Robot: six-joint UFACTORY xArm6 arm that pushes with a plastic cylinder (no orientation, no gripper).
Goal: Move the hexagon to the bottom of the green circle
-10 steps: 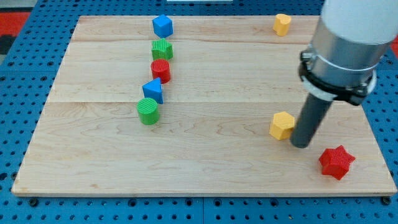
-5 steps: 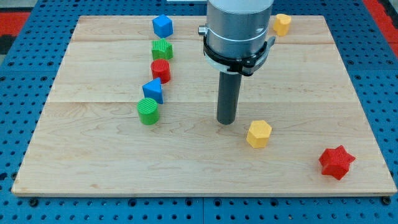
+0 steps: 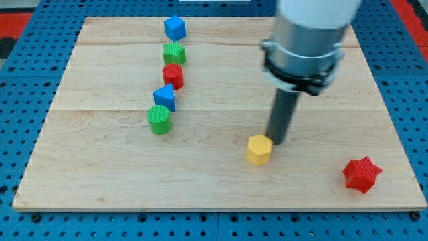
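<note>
The yellow hexagon point(image 3: 259, 149) lies on the wooden board point(image 3: 100, 167), right of centre in the lower half. The green circle point(image 3: 159, 120) stands well to its left, slightly higher in the view. My tip point(image 3: 277, 141) rests just at the hexagon's upper right, touching or nearly touching it. The arm's grey body point(image 3: 309, 40) rises above it.
A blue block point(image 3: 164, 97), a red cylinder point(image 3: 173, 75), a green block point(image 3: 174, 53) and a blue block point(image 3: 174, 27) form a line above the green circle. A red star point(image 3: 362, 174) lies at lower right. The arm hides the upper right of the board.
The hexagon has slid left and a little down across the frames. My tip swung left above it, then came back to its upper right.
</note>
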